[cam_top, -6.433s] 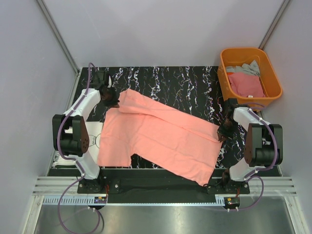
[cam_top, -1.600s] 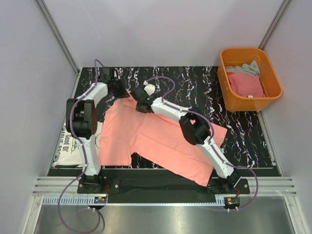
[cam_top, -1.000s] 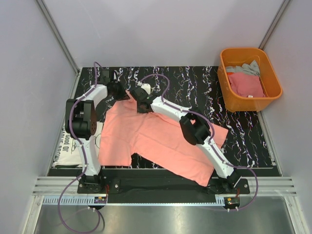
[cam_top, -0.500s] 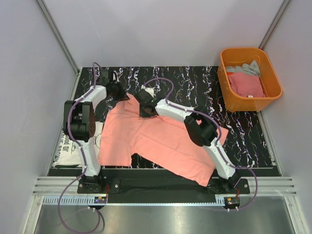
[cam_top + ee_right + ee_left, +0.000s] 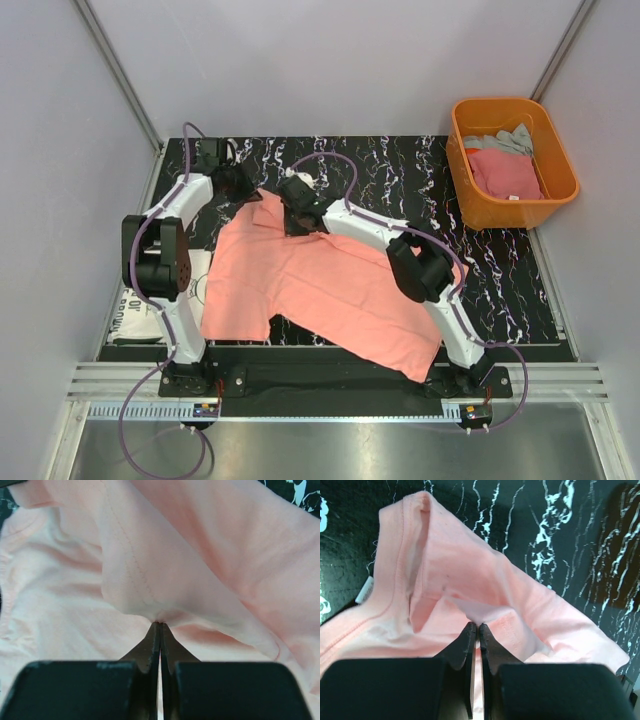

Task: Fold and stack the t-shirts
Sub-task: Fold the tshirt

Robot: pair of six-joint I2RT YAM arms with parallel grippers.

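Observation:
A salmon-pink t-shirt (image 5: 320, 290) lies spread across the black marbled table, its far left corner bunched up. My left gripper (image 5: 243, 188) is shut on a fold of that corner; in the left wrist view the jaws pinch cloth (image 5: 476, 626) near a hem. My right gripper (image 5: 296, 218) reaches across the shirt and is shut on a pinch of the same pink t-shirt (image 5: 159, 623). A white t-shirt (image 5: 135, 300) with black lettering lies at the table's left edge, partly under the pink one. Deeper pink (image 5: 505, 172) and grey (image 5: 505, 140) t-shirts sit in the tub.
An orange plastic tub (image 5: 460, 125) stands at the far right beside the table. The right arm (image 5: 420, 270) stretches diagonally over the shirt. Bare marbled table (image 5: 400, 170) shows beyond the shirt, and grey walls enclose the back and sides.
Both grippers stay shut on the pink shirt. The left gripper has shifted slightly toward the far side; the right gripper has moved a little left and back, and its elbow has swung right.

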